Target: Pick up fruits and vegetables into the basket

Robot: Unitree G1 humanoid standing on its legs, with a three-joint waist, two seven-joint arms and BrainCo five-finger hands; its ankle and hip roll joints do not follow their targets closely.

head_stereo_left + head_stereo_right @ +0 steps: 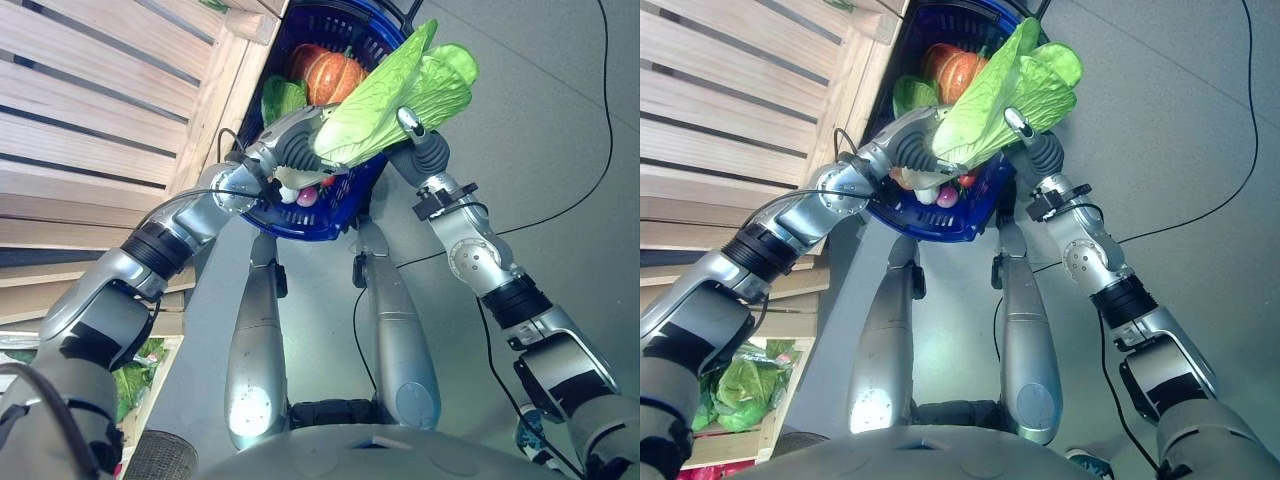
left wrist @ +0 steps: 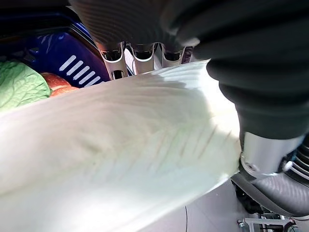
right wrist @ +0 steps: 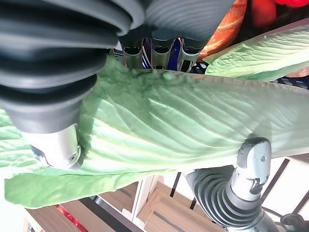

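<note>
Wooden shelf (image 1: 90,120) on the robot's left; grey floor (image 1: 560,120) elsewhere. Blue basket (image 1: 320,215) sits on the floor beside the shelf, already holding a pumpkin (image 1: 325,72) and a green leaf (image 1: 280,98). Cabbage (image 1: 395,90) held over the basket between both hands: left robot hand (image 1: 290,150) wrapped round its pale stalk end, right robot hand (image 1: 412,128) pressed on the leafy side, fingers curled round it. Likely light, soft, tear-prone at the leaves; the firm stalk base is the safer hold.

Grey floor (image 1: 520,120) — pale wooden slatted crates (image 1: 90,110) alongside.
</note>
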